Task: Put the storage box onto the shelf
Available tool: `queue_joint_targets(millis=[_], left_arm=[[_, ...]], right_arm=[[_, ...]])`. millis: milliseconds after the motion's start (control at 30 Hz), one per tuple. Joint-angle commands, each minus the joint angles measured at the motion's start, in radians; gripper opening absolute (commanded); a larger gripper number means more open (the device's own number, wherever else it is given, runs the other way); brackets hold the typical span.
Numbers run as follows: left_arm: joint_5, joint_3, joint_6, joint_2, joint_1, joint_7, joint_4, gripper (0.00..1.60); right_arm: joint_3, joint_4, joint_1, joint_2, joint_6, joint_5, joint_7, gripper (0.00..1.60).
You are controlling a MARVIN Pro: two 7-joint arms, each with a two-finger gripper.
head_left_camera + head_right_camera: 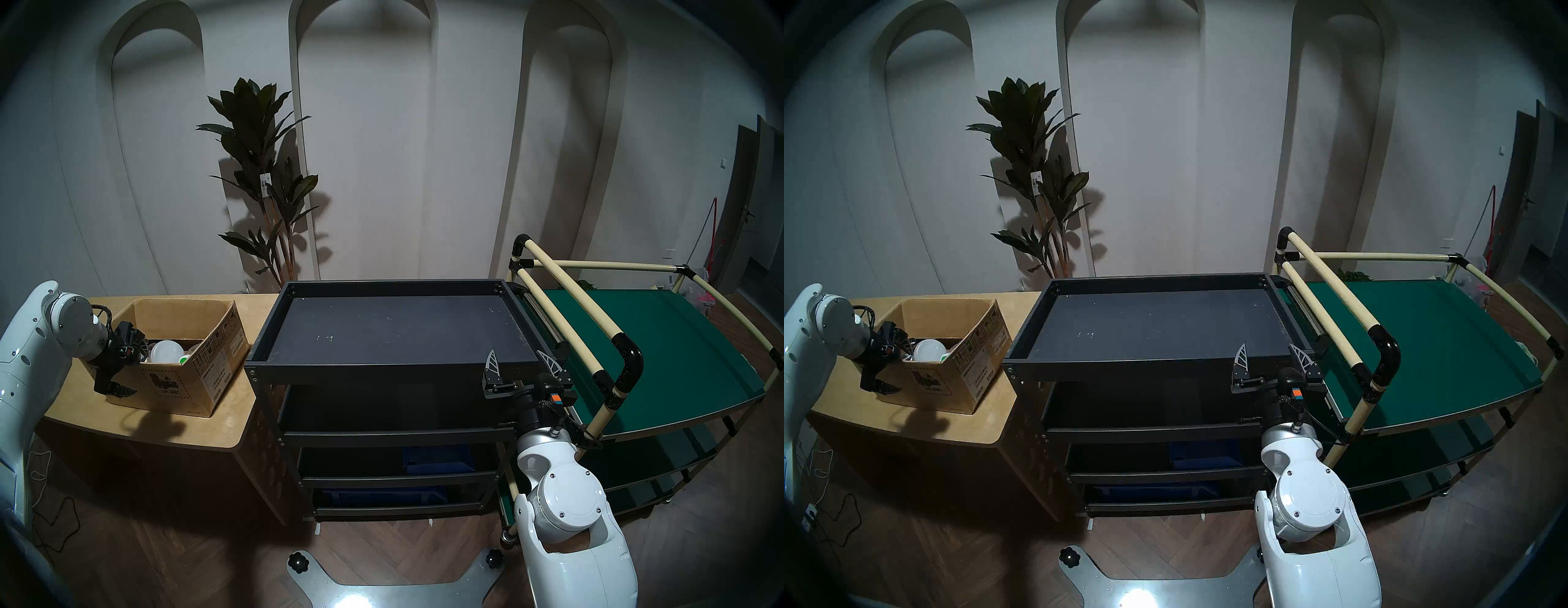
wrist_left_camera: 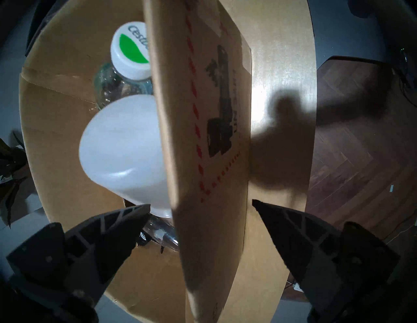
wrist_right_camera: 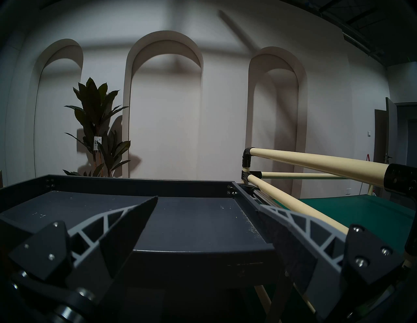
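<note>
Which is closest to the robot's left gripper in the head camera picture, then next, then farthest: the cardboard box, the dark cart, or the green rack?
1. Cardboard box, right at the left gripper, on the wooden table.
2. Dark cart, middle.
3. Green rack, far right.

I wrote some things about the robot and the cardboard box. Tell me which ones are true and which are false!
1. The storage box is sitting on the wooden table. True.
2. The storage box is empty. False: a white bottle and a clear bottle with a white and green cap lie inside.
3. The left gripper is open, with one finger inside the box wall and one outside. True.
4. The right gripper is squeezing a blue bin. False: it is open and holds nothing, at the front right corner of the shelf.
5. The shelf's top tray already has the box on it. False: the tray is bare.
</note>
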State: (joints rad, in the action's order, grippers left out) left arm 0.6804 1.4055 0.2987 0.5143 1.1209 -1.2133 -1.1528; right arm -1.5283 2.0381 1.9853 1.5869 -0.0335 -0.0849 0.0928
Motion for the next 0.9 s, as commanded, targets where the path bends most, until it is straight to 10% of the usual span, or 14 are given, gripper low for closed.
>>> queue_joint_targets(millis=[0, 467, 500, 533, 567, 867], left_arm=[[0.045, -0.034, 0.037, 0.015, -0.091, -0.023, 0.071, 1.6], [0.098, -0.094, 0.106, 0.085, -0.233, -0.111, 0.207, 1.6], [0.1, -0.092, 0.11, 0.089, -0.239, -0.113, 0.211, 1.4], [0.099, -0.093, 0.11, 0.095, -0.253, -0.121, 0.218, 0.52], [0.101, -0.093, 0.111, 0.098, -0.261, -0.125, 0.222, 0.0], [0.096, -0.092, 0.104, 0.16, -0.346, -0.194, 0.288, 0.0]], right_arm=[[-0.001, 0.026, -0.003, 0.002, -0.007, 0.002, 0.002, 1.6], [-0.001, 0.031, 0.0, 0.002, -0.007, 0.002, 0.002, 1.6], [-0.001, 0.031, 0.0, 0.002, -0.007, 0.002, 0.002, 1.6], [-0.001, 0.031, 0.0, 0.002, -0.007, 0.002, 0.002, 1.6], [-0.001, 0.031, 0.0, 0.002, -0.007, 0.002, 0.002, 1.6], [-0.001, 0.031, 0.0, 0.003, -0.007, 0.002, 0.002, 1.6]])
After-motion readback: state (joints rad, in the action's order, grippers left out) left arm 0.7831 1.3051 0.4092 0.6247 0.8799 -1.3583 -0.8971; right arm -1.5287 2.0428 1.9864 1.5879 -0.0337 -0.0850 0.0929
